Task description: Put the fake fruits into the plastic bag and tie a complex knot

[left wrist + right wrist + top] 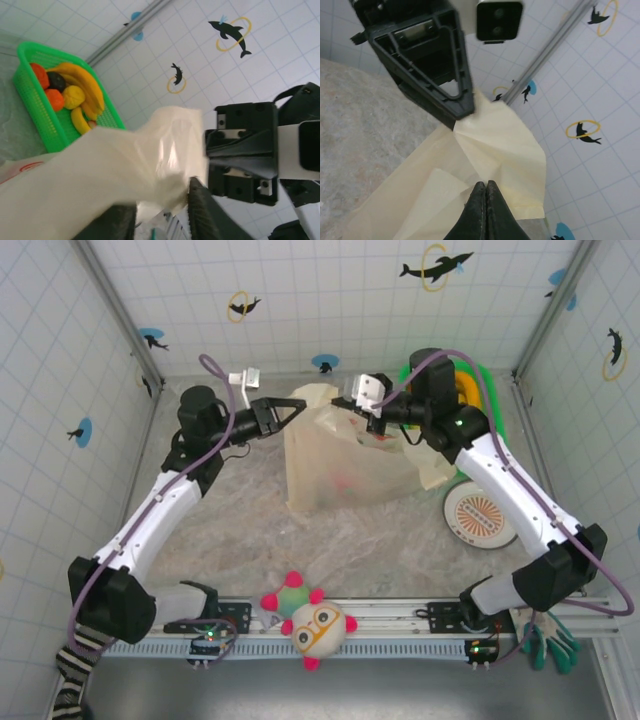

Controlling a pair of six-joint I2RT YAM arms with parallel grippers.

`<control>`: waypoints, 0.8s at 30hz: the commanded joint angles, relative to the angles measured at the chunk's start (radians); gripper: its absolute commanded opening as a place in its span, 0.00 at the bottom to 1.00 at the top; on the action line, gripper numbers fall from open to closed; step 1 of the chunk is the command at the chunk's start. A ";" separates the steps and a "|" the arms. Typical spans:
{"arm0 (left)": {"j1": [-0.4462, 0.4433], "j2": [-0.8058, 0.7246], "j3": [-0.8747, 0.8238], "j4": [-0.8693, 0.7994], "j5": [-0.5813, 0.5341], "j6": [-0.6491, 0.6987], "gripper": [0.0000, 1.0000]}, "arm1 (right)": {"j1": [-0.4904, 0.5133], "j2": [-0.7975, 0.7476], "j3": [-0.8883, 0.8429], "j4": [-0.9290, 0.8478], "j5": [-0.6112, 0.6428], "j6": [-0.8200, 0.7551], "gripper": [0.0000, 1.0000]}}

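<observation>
Progress looks small: the plastic bag (340, 465) stands upright in the middle of the desk (400, 540) with its top pulled up and no knot in it. The red spots behind its film may be fruits or only prints, I cannot tell. The right gripper (482, 187) is clenched at the top edge and seems to pinch the film, the left gripper (300, 407) has its fingers apart around a loose strip, and several fake fruits (74, 96) lie in the green basket (37, 120), so filling seems unfinished.
</observation>
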 commanded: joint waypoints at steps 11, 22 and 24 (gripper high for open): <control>0.098 -0.282 0.054 -0.417 -0.194 0.359 0.81 | 0.093 0.061 0.376 -0.112 0.200 0.077 0.00; 0.095 -0.226 0.018 -0.165 -0.072 0.407 0.83 | 0.030 0.008 0.362 -0.289 0.190 -0.031 0.16; 0.084 -0.256 -0.024 -0.157 -0.057 0.455 0.82 | -0.033 -0.057 0.274 -0.279 0.163 -0.035 0.26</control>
